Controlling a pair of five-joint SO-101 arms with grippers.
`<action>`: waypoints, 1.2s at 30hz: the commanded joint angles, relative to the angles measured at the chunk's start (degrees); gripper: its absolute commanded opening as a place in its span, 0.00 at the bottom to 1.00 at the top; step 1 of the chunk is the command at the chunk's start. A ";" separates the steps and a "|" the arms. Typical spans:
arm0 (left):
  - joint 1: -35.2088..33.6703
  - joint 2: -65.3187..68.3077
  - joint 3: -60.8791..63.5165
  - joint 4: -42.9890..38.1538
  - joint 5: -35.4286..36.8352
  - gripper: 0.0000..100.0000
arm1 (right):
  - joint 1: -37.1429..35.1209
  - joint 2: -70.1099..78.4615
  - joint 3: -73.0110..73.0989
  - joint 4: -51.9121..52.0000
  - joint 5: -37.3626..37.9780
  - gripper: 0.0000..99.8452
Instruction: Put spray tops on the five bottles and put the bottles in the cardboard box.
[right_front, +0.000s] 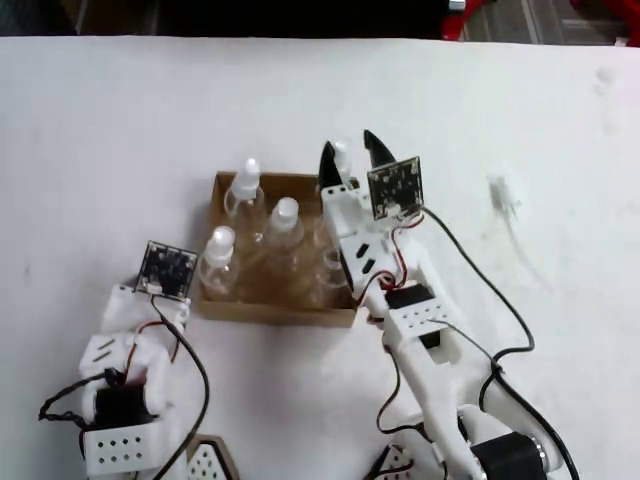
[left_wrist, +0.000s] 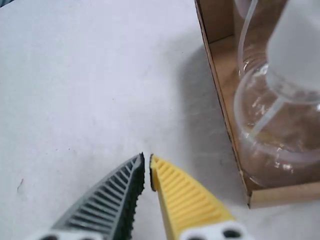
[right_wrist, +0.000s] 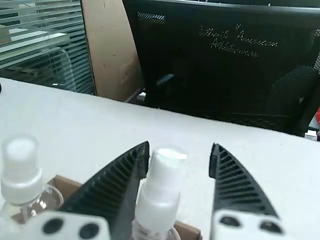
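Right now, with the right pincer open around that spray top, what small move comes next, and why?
Probably lift the right pincer straight up. Its jaws stand open on either side of the spray top, which seems to stand inside the cardboard box, so a sideways pull could tip it.

The bottles (right_front: 284, 245) are clear, glossy plastic, capped by white matt plastic spray tops (right_front: 286, 211). The cardboard box (right_front: 270, 309) is brown and matt; the worktop (right_front: 120, 130) is white, smooth, matt.

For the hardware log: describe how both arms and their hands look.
Both arms are white plastic with black motors, trailed by black and red cables. Each wrist carries a dark circuit board. The left hand has one grey and one yellow ribbed finger; the right hand two black ones.
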 joint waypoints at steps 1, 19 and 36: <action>0.75 -0.31 -0.09 0.26 -0.70 0.02 | -0.75 -2.15 0.09 -1.10 -0.62 0.16; 0.75 -0.31 -0.09 0.26 -0.70 0.02 | 1.36 -33.36 0.79 19.82 -0.62 0.13; 0.57 -0.31 -0.09 0.26 -0.62 0.02 | 23.60 -59.12 14.86 34.42 -0.18 0.13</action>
